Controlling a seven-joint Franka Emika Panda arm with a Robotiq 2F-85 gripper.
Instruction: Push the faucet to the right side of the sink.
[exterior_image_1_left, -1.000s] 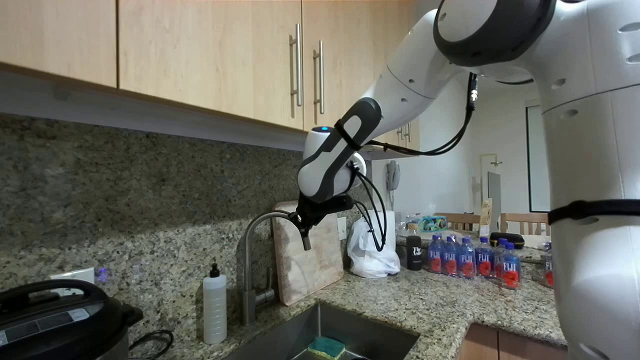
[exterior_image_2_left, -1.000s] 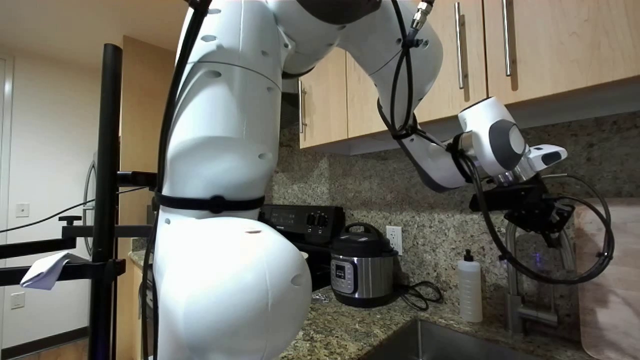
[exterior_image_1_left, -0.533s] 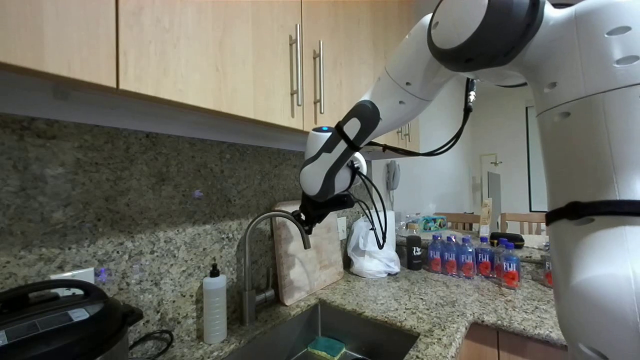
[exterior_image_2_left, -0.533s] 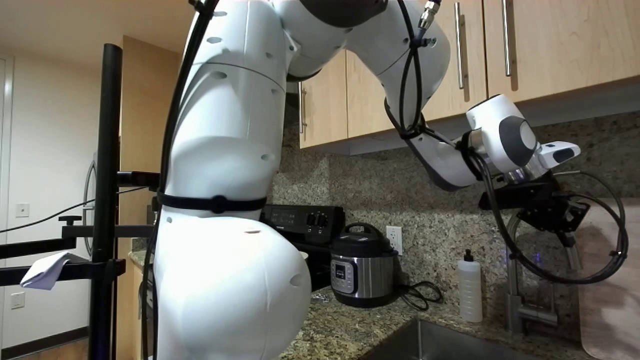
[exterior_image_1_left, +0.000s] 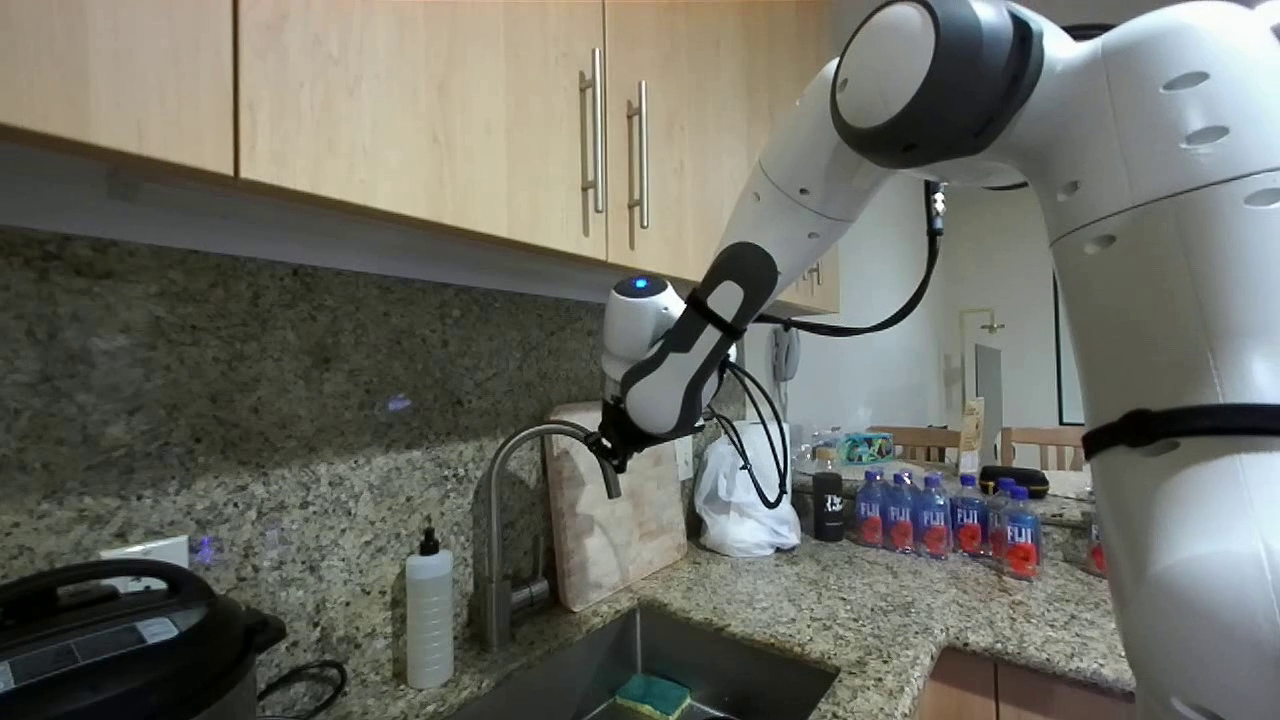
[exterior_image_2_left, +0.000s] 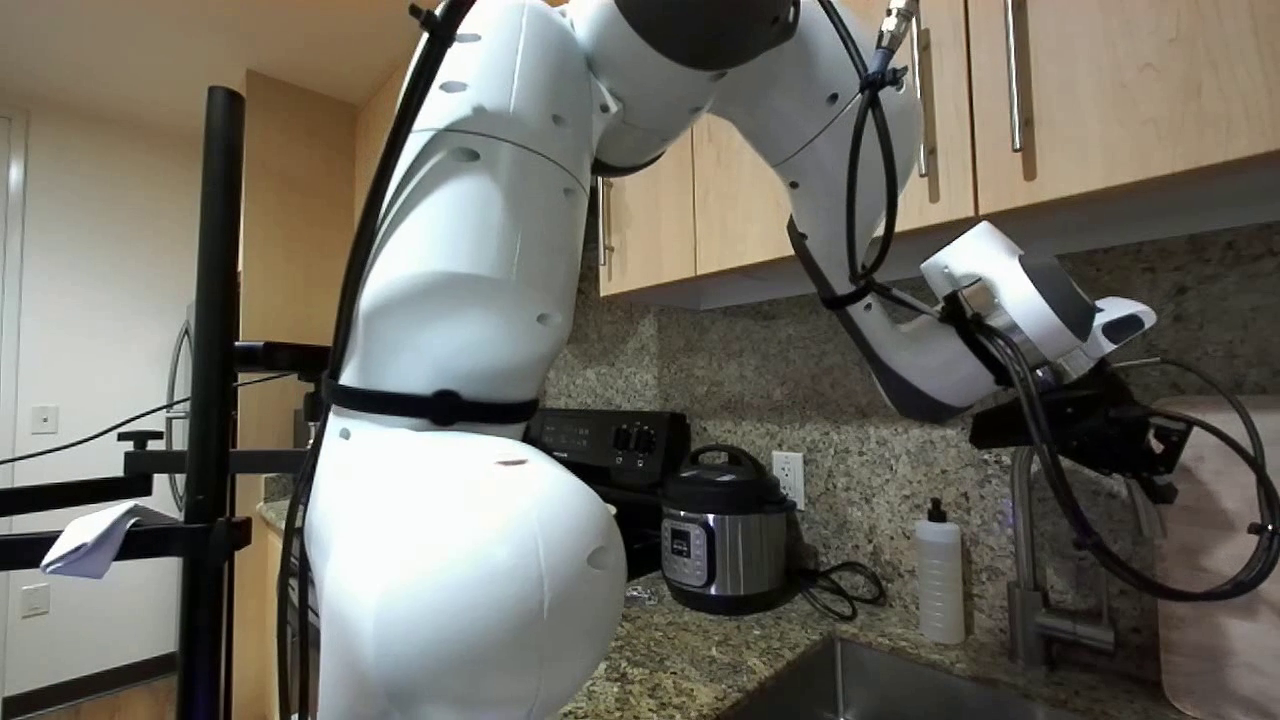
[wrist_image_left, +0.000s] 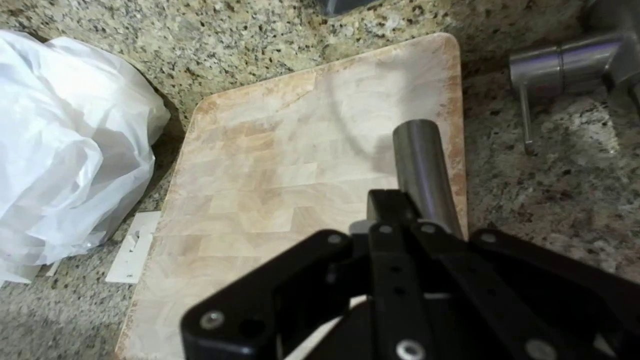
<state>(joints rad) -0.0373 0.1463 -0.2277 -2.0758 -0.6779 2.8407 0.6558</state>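
Left of the cutting board (exterior_image_1_left: 625, 530), the faucet (exterior_image_1_left: 495, 535) is mounted just beyond the sink (exterior_image_1_left: 730, 662). With jaws together, the gripper (wrist_image_left: 395, 207) is positioned beside the spout (wrist_image_left: 422, 160); contact cannot be determined.

Speckled granite counter (exterior_image_1_left: 850, 590), sink (exterior_image_1_left: 730, 668) set into it, faucet (exterior_image_1_left: 493, 525) standing at sink's edge, whitish bottle (exterior_image_1_left: 430, 620) near faucet, cutting board (exterior_image_1_left: 622, 540) on edge, plastic bag (exterior_image_1_left: 735, 525), dark bottle (exterior_image_1_left: 827, 507), water bottles (exterior_image_1_left: 935, 518), pressure cooker (exterior_image_2_left: 735, 560)

Shadow dims the upper backsplash (exterior_image_1_left: 300, 340) (the white bag (wrist_image_left: 75, 145) looks partly washed out).
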